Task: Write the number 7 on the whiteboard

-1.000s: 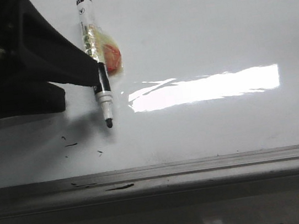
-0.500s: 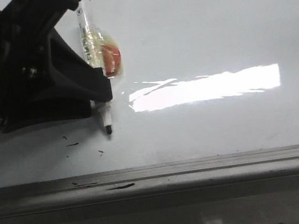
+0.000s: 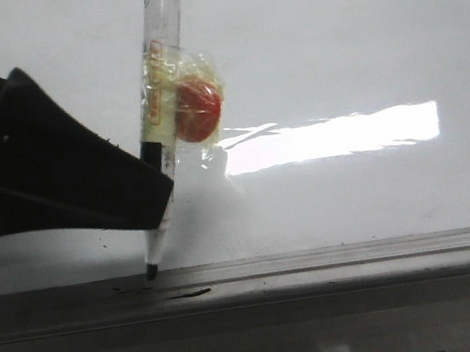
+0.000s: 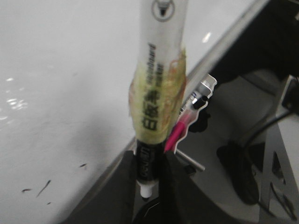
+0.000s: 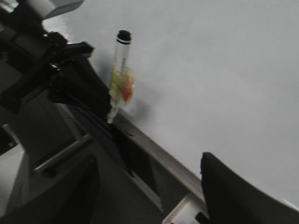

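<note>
Left wrist view: marker (image 4: 156, 116) bears Chinese print; left tool (image 3: 147, 207) clenched on it, tip at whiteboard (image 3: 331, 49) ledge (image 3: 335, 267); right tool's (image 5: 149, 186) fingers spread apart, holding nothing.

The whiteboard (image 3: 332, 57) was a large, glossy, white-grey flat surface that filled most of the front view, with a bright rectangular glare on its right half. A grey metal ledge (image 3: 334, 260) ran along its near edge. A few small black specks lay near the lower left part. No drawn number 7 could be seen on it
</note>
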`<move>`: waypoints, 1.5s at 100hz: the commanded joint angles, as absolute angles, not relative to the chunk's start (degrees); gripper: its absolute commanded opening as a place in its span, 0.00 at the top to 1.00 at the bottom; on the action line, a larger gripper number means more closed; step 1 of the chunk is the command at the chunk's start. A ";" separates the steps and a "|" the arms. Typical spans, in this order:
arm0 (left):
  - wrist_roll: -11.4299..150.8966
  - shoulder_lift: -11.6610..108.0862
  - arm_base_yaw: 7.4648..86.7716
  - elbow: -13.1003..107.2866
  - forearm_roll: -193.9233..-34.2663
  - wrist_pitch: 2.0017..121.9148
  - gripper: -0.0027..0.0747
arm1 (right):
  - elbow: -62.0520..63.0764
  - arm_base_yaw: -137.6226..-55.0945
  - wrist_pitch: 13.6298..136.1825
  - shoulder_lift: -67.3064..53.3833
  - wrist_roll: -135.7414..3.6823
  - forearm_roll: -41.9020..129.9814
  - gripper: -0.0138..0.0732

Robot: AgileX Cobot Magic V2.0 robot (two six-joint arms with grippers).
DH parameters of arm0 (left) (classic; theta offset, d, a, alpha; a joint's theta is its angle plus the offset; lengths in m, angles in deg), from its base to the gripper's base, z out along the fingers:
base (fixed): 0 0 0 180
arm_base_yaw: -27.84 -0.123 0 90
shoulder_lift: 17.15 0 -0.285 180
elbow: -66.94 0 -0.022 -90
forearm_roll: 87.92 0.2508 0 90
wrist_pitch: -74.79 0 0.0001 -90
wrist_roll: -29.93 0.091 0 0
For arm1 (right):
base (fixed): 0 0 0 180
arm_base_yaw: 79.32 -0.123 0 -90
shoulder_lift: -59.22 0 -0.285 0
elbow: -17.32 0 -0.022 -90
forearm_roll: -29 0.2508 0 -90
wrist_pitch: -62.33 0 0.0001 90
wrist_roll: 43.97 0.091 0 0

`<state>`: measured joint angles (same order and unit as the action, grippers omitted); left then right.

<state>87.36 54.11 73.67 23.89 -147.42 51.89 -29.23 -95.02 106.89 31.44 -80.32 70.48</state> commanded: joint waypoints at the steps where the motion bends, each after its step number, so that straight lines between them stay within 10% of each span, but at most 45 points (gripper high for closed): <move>1: 100.10 52.47 73.77 25.36 -153.32 48.50 0.99 | -27.32 -96.11 104.24 28.32 -86.19 78.95 0.35; 30: 130.03 52.47 73.77 25.36 -168.97 40.29 0.99 | -27.32 -97.44 107.56 23.13 -112.47 98.29 0.35; 150: 130.49 52.47 73.77 25.36 -169.06 34.05 0.99 | -21.66 -117.26 101.31 -0.68 -140.46 115.71 0.30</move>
